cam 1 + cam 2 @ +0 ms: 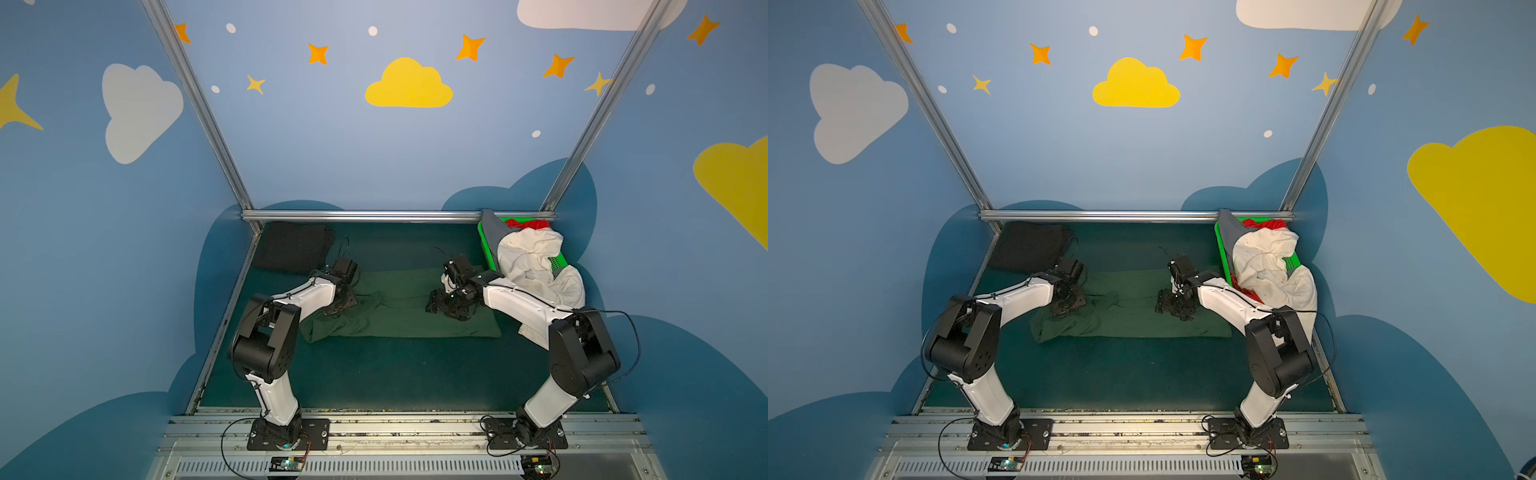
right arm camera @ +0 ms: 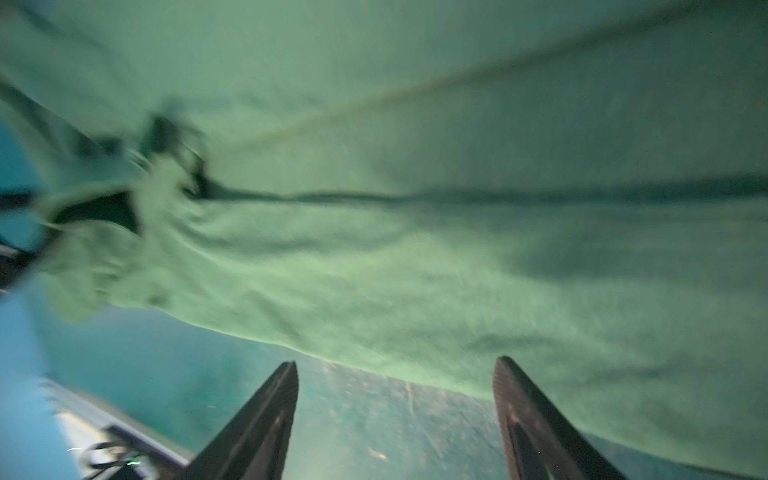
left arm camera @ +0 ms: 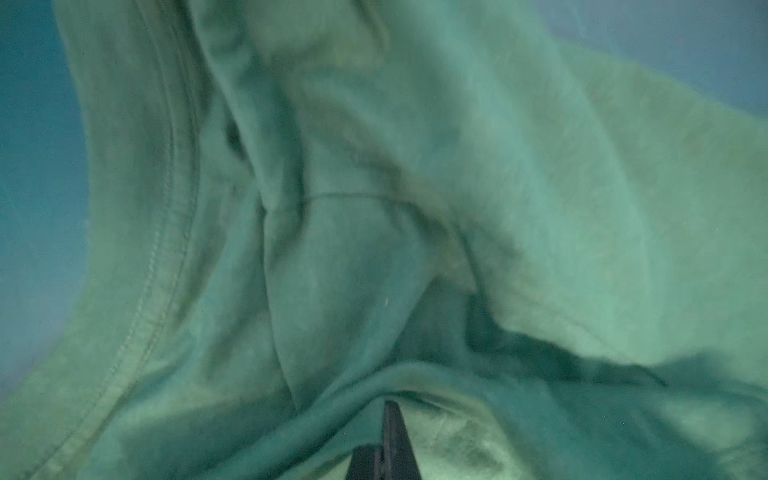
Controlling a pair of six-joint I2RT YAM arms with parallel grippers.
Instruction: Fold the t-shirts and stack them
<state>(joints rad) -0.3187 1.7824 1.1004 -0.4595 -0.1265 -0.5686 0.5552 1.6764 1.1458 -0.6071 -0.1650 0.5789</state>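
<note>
A dark green t-shirt point(image 1: 411, 309) point(image 1: 1138, 309) lies spread across the middle of the table in both top views. My left gripper point(image 1: 341, 306) point(image 1: 1065, 308) is down on its bunched left end. In the left wrist view that gripper point(image 3: 388, 409) is shut, with a ridge of the green cloth point(image 3: 374, 249) pinched at its tips. My right gripper point(image 1: 437, 305) point(image 1: 1166, 305) hovers over the tee's right half. It stands open point(image 2: 395, 368) at the hem of the green cloth point(image 2: 415, 249), holding nothing. A folded black t-shirt point(image 1: 291, 246) point(image 1: 1029, 245) lies at the back left.
A bright green mesh basket point(image 1: 484, 245) point(image 1: 1222, 245) stands at the back right, with a cream-white tee point(image 1: 534, 259) point(image 1: 1268, 259), a red tee point(image 1: 530, 224) and a grey tee point(image 1: 492, 230) heaped in and over it. A metal rail point(image 1: 374, 216) bounds the back of the table.
</note>
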